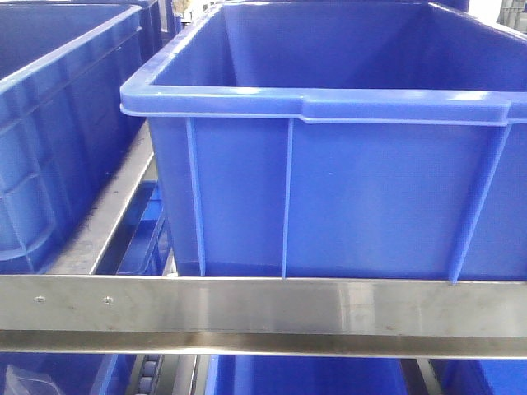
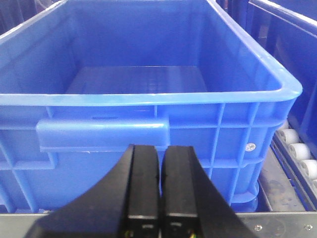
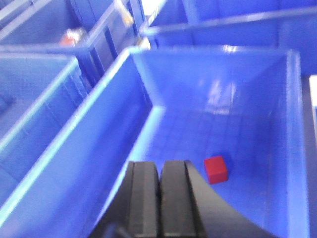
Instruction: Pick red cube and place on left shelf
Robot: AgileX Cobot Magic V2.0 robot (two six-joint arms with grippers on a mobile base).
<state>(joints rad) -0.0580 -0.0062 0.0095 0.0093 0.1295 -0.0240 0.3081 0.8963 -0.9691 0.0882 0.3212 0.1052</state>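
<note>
Red cube point(image 3: 216, 169) lies on bin floor point(image 3: 188, 134), ahead-right of the empty, closed right gripper point(image 3: 159, 198) (left gripper point(image 2: 161, 193) likewise closed).

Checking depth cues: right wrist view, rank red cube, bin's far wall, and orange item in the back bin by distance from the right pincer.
1. Red cube: on the bin floor, just right of the right pincer.
2. Far wall of that bin: straight ahead.
3. Orange item: upper left, in a back bin, blurred.
</note>
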